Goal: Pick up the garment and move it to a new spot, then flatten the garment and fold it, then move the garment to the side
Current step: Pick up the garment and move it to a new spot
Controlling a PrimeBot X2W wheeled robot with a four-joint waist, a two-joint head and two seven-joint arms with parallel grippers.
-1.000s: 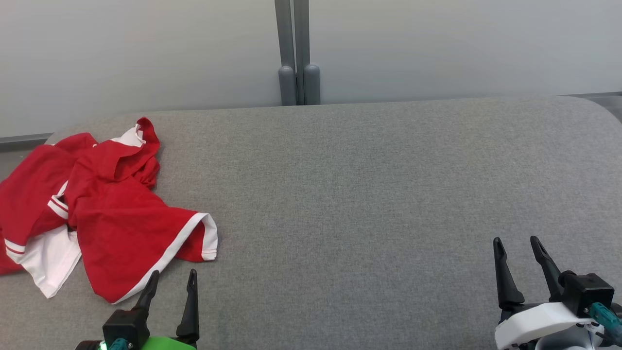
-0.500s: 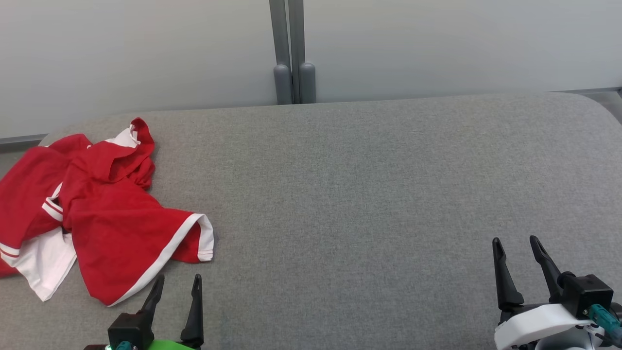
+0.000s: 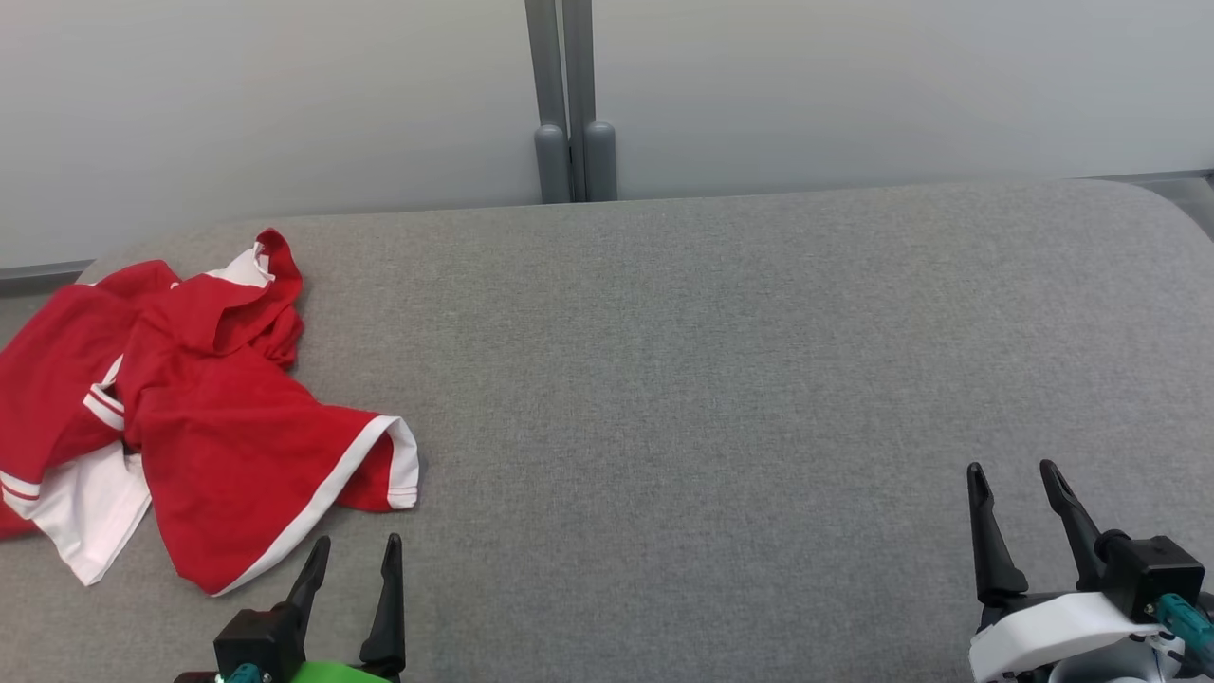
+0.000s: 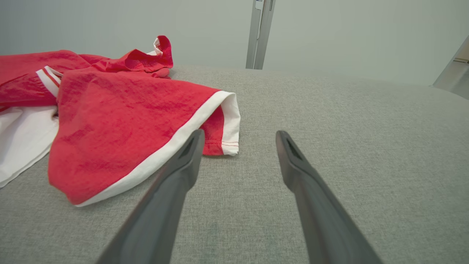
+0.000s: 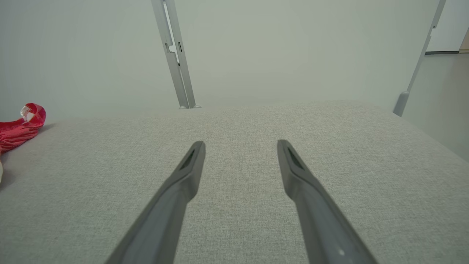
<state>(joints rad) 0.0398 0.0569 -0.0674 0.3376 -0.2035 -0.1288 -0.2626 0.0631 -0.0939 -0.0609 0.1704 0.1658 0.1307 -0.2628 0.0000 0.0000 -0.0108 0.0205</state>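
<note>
Head view showed the left tool [image 3: 358,541], spread wide and empty, just beside the near hem of the crumpled red garment with white trim [image 3: 218,427]; the right tool [image 3: 1010,467], likewise spread, stood well apart; the garment lay on the left end of the grey fabric-covered table [image 3: 711,379].

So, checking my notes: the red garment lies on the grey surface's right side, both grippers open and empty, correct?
No: the garment lies on the left side of the surface, per the head view; left gripper and right gripper are open and empty.
</note>
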